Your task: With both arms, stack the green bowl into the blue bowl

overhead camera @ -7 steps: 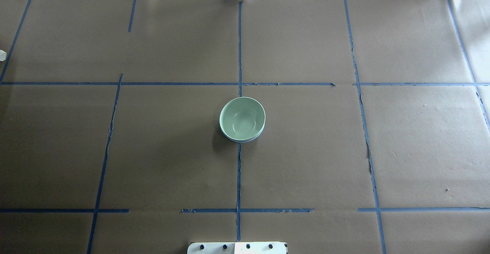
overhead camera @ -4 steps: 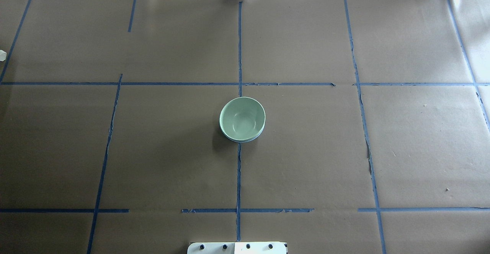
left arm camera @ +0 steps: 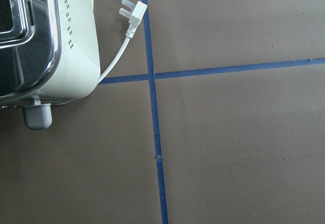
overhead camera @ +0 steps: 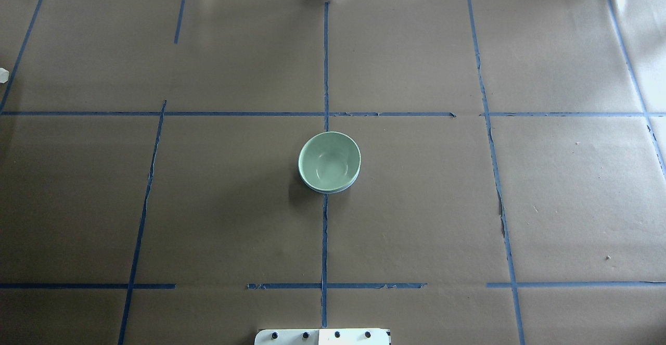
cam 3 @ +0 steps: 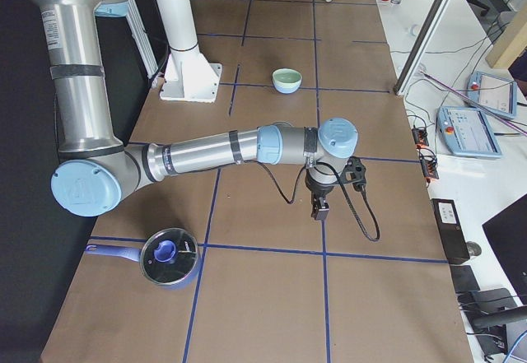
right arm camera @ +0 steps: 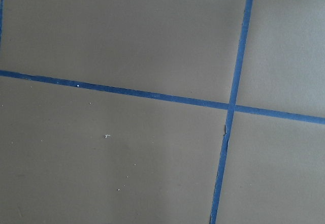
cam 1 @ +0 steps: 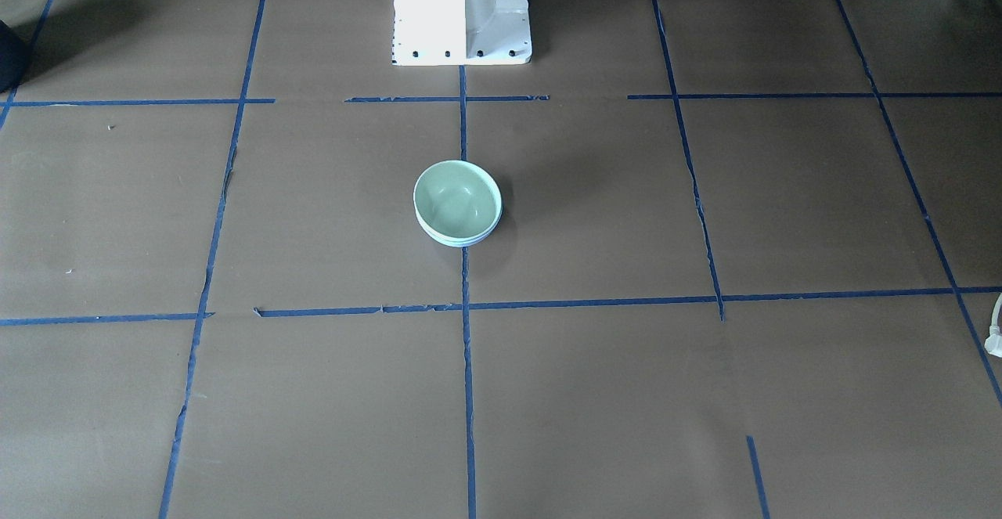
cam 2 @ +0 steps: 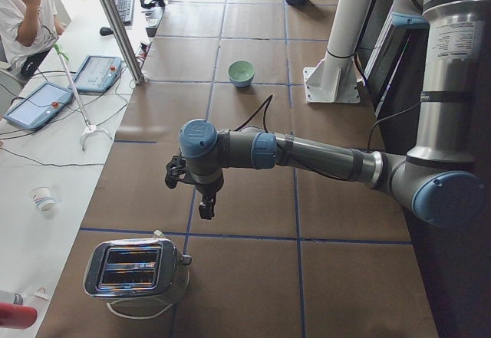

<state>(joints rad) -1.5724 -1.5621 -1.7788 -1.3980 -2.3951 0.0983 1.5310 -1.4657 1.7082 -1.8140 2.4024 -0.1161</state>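
Nearest, at the table's (overhead camera: 442,215) left end, a chrome and cream toaster (cam 2: 136,270) stands on the brown paper. The left wrist camera shows its side and its white plug (left arm camera: 133,13) lying against a strip of blue tape (left arm camera: 155,132). Just beyond the toaster, the left arm (cam 2: 307,154) stretches out low across the table. The left gripper (cam 2: 205,209) hangs from its wrist, pointing straight down above the paper and well apart from the bowls. From this side view alone I cannot tell whether its fingers are spread or closed.

Farther along, at mid-table, the green bowl (overhead camera: 329,161) sits upright, nested inside the blue bowl (overhead camera: 335,190). Only a thin pale-blue edge shows beneath the green rim. The stack rests on the centre tape line, directly out from the white pedestal (overhead camera: 322,336), with neither gripper touching it.

Past the bowls, the right arm (cam 3: 214,149) reaches out in the same way. The right gripper (cam 3: 318,211) points down over the paper, and I cannot tell its grip state either. Farthest, at the right end, stands a blue saucepan (cam 3: 169,257) with a glass lid.
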